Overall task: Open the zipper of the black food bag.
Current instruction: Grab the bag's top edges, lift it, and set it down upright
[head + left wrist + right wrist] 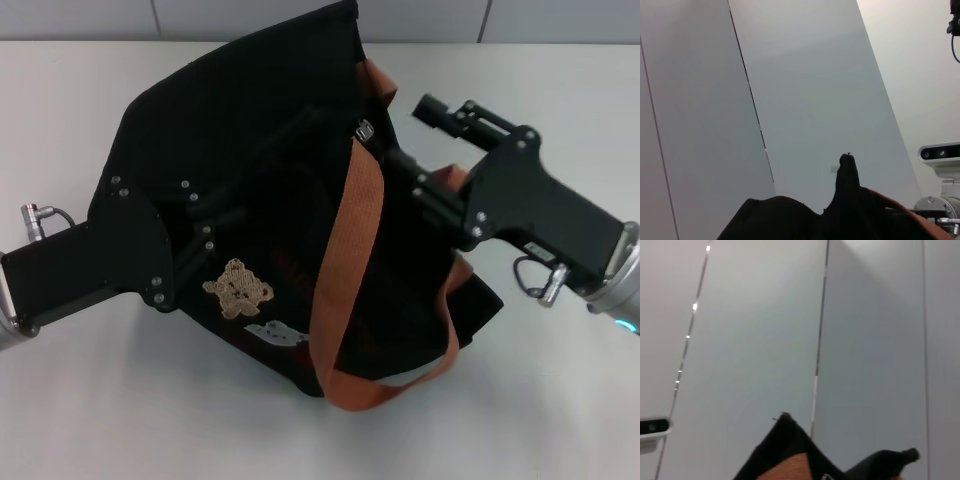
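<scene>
The black food bag (pixel 250 170) stands tilted in the middle of the white table, its bear patch (pixel 238 288) and pale grey patch (pixel 275 333) facing me. Orange-brown handles (pixel 350 250) drape over its right side. The zipper's silver pull tab (pixel 365 130) shows on the top edge near the right corner. My right gripper (pixel 408 133) comes in from the right, open, one finger free in the air and the other against the bag just right of the tab. My left gripper (pixel 190 230) holds the fabric of the bag's left face. The bag's top edge (pixel 847 172) shows in the left wrist view.
Bare white table (pixel 120 410) surrounds the bag, and a grey panelled wall (pixel 250 15) runs along the back. The wrist views mostly show wall panels above the bag's peak (pixel 785 425).
</scene>
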Motion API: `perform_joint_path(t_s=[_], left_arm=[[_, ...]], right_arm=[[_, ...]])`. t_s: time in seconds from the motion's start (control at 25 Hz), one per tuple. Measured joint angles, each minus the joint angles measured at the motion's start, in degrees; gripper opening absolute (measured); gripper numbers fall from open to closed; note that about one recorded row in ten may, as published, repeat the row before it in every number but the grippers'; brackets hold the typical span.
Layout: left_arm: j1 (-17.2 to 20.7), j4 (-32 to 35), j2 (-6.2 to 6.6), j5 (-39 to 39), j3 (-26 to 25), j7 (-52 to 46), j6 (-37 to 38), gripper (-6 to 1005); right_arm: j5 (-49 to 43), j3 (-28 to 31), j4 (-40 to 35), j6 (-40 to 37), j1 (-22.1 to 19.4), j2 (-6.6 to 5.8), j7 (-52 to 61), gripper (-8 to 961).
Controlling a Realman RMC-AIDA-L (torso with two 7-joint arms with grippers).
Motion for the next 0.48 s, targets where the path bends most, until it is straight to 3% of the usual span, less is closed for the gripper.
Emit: perform_joint_path(t_s=[0.48], left_arm=[[-0.13,-0.34,0.0,0.09,0.0,0.1,-0.07,98]], right_arm=[[-0.3,-0.22,-0.64,-1.55,0.32,0.04,-3.57,542]])
